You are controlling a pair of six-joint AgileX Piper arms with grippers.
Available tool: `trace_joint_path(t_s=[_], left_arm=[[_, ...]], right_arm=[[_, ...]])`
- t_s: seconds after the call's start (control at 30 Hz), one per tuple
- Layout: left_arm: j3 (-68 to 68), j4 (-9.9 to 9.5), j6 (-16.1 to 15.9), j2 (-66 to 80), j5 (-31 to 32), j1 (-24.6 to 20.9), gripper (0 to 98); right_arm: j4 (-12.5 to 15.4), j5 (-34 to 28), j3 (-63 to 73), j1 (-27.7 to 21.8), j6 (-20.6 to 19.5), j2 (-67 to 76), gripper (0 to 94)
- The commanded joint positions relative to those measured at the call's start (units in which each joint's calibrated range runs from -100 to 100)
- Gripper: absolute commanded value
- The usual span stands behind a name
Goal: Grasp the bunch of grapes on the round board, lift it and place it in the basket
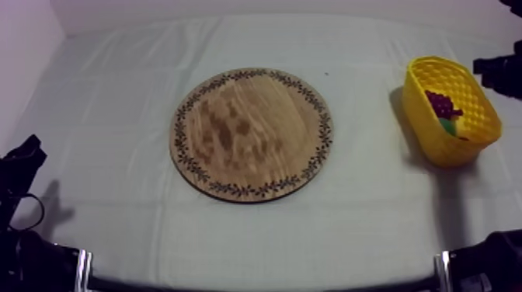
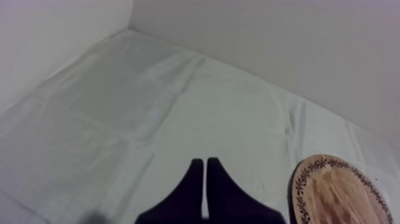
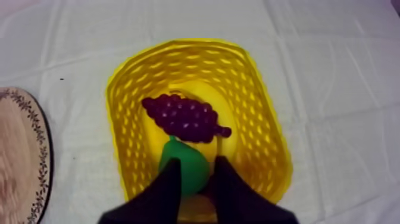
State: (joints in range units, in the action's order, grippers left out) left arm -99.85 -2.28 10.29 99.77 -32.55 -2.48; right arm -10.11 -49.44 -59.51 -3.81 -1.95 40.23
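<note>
The purple bunch of grapes (image 1: pixel 441 104) lies inside the yellow basket (image 1: pixel 447 151) at the right of the table, beside a green pear (image 1: pixel 448 126). The round wooden board (image 1: pixel 252 133) in the middle of the table is bare. In the right wrist view my right gripper (image 3: pixel 197 162) hangs open above the basket (image 3: pixel 265 143). The grapes (image 3: pixel 181 117) lie just beyond its fingertips and the pear (image 3: pixel 184 156) lies below the gap. My left gripper (image 2: pixel 205 162) is shut on nothing, low over the cloth at the left, with the board's rim (image 2: pixel 339 190) off to its side.
My right arm (image 1: pixel 501 70) comes in at the upper right, just behind the basket. My left arm (image 1: pixel 23 163) rests at the table's left edge. Bare cloth surrounds the board on all sides. A white wall runs along the far edge.
</note>
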Motion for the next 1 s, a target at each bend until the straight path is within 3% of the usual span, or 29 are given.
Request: trace_joint_path(t_s=[0.0,0.17,0.37,0.4,0.63,0.87,0.97], left_arm=[[-0.04,0.01,-0.01,-0.03,-0.03,-0.01,0.0],[-0.04,0.01,-0.01,-0.03,-0.03,-0.01,0.0],[-0.04,0.01,-0.01,-0.03,-0.03,-0.01,0.0],[-0.04,0.01,-0.01,-0.03,-0.03,-0.01,0.0],[-0.04,0.01,-0.01,-0.03,-0.03,-0.01,0.0],[-0.04,0.01,-0.01,-0.03,-0.03,-0.01,0.0],[-0.04,0.01,-0.01,-0.03,-0.03,-0.01,0.0]], right_arm=[[1.09,6.65,-11.0,0.55,0.36,10.83,6.9],[5.56,12.16,-22.1,2.03,2.34,23.06,1.5],[14.02,15.96,-33.99,2.84,8.04,36.14,0.5],[14.42,16.47,-35.71,3.08,7.99,37.9,0.5],[13.66,12.49,-38.84,4.14,2.01,49.34,0.3],[12.08,12.03,-39.83,4.86,11.93,54.87,0.4],[11.99,12.02,-39.97,4.62,13.8,55.24,0.4]])
